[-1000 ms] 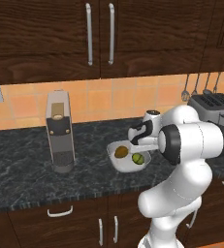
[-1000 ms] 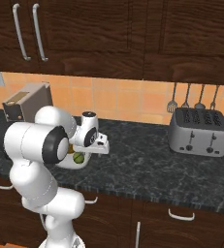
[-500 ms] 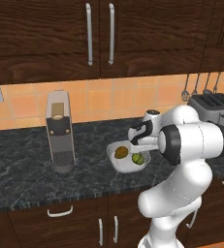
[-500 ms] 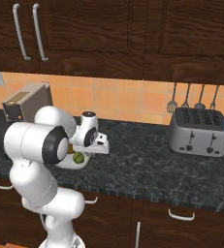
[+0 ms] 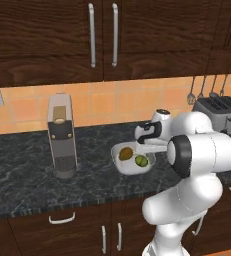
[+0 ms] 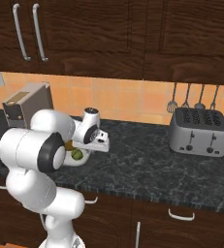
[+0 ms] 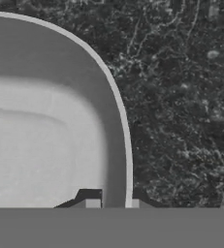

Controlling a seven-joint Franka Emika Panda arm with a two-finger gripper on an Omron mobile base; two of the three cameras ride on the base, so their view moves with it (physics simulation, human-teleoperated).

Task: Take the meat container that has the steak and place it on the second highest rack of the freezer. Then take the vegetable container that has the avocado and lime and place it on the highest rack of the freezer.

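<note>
The vegetable container is a white rounded bowl (image 5: 129, 169) on the dark counter, holding the brownish avocado (image 5: 126, 153) and the green lime (image 5: 141, 160). My gripper (image 5: 152, 151) reaches down at the bowl's right side and is shut on its rim. In the hand view the two fingertips (image 7: 90, 204) pinch the bowl's curved rim (image 7: 118, 145), with my gripper (image 7: 114, 204) straddling it. From the right base view, the bowl (image 6: 82, 160) and the lime (image 6: 76, 154) peek out beside my arm. The meat container, the steak and the freezer are out of view.
A tall coffee machine (image 5: 62, 137) stands on the counter left of the bowl. A grey toaster (image 6: 198, 131) sits at the right, with utensils (image 6: 186, 97) hanging on the wall above. Dark cabinets with bar handles (image 5: 102, 35) hang overhead.
The gripper has closed onto the bowl's rim. The arm has shifted slightly; the bowl and the fruit stay where they were.
</note>
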